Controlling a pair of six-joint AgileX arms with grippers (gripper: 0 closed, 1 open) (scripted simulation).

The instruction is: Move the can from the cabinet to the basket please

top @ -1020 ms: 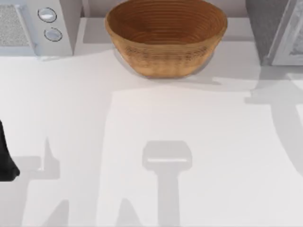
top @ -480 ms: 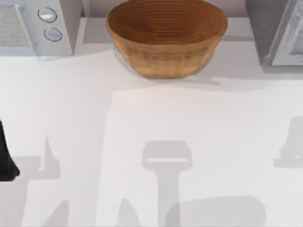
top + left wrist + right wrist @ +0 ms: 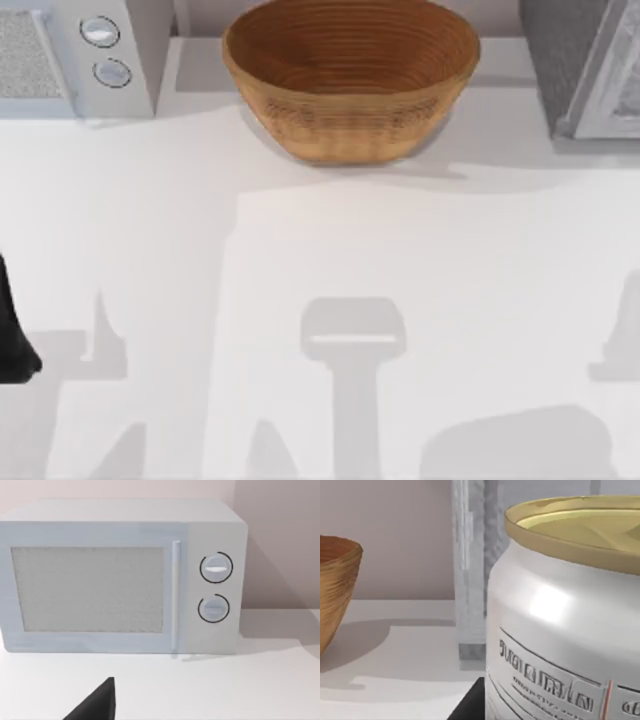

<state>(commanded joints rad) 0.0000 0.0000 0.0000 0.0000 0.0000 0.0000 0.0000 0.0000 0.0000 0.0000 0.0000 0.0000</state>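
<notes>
Can: the silver-white cylindrical drink can (image 3: 565,625) stands upright, close against the right wrist camera.
Grip: cannot tell.
Basket: the golden-brown woven wicker bowl (image 3: 350,75) stands beyond, upright.
Left arm: parked.

My white table (image 3: 330,250) carries the basket (image 3: 350,80) at the back centre, a white two-knob appliance (image 3: 70,55) back left and, seemingly, the cabinet (image 3: 585,65) back right.

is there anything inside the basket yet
No, in the top view the basket shows just its bare ringed ribs inside, while the can sits close up in the right wrist view.
</notes>
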